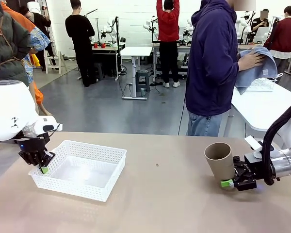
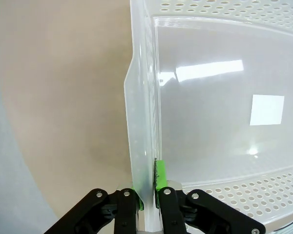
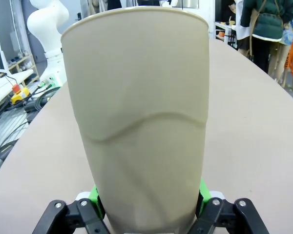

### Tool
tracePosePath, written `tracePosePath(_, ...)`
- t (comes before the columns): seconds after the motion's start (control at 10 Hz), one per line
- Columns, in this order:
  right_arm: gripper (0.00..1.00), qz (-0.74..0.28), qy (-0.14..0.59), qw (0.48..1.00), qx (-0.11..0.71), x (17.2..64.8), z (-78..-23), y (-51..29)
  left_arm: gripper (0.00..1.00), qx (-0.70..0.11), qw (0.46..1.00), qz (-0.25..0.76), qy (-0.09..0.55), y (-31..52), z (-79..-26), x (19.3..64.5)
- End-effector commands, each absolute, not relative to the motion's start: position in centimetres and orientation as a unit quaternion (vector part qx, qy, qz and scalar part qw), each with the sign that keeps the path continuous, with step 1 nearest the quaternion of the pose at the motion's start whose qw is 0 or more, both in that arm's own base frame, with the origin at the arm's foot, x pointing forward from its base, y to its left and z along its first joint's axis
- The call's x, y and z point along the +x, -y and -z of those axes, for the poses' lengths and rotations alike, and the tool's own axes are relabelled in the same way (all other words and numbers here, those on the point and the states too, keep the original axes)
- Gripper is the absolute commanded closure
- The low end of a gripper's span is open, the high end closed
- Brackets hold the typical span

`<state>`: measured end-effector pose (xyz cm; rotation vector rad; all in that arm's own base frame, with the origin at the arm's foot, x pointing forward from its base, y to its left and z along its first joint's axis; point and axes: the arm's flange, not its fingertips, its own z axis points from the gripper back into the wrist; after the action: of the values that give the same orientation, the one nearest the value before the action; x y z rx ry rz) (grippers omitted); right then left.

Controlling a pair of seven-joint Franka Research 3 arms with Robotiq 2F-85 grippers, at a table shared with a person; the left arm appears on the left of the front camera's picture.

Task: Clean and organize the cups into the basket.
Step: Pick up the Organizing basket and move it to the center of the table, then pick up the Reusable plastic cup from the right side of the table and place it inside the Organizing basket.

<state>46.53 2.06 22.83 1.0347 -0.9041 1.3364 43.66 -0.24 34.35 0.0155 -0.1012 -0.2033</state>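
One tan cup [image 1: 219, 161] is clamped near its base between the green pads of the right gripper [image 1: 227, 183]. It is tilted, mouth up, at the right side of the table [image 1: 160, 204]. Well to its left lies the white basket [image 1: 94, 146], its left wall pinched tight by the left gripper [image 1: 43, 170]. Beyond the table a person [image 1: 211, 63] holds a blue cloth [image 1: 264, 68].

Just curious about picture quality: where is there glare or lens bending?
Left wrist view: bright glare patches on the basket floor. Right wrist view: the cup looms huge, and the table edges curve from the wide lens. Front view: evenly lit.
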Motion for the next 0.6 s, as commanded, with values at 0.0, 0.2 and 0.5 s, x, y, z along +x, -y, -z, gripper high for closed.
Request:
tracePosePath(0.0,1.00,-0.566,0.401,0.567,0.444,47.1,-22.7,-1.9,1.00,-0.006,0.995,0.088,0.056,0.1,-34.7,43.5)
tracePosePath(0.2,0.61,-0.549,0.404,0.572,0.457,46.4,-23.8,-1.6,1.00,-0.011,0.997,0.050,0.049,0.6,-34.9,43.1)
tracePosePath(0.5,0.61,-0.521,0.466,0.540,0.468,42.8,-30.9,-0.9,1.00,-0.017,0.999,0.008,0.051,4.8,-35.1,43.5)
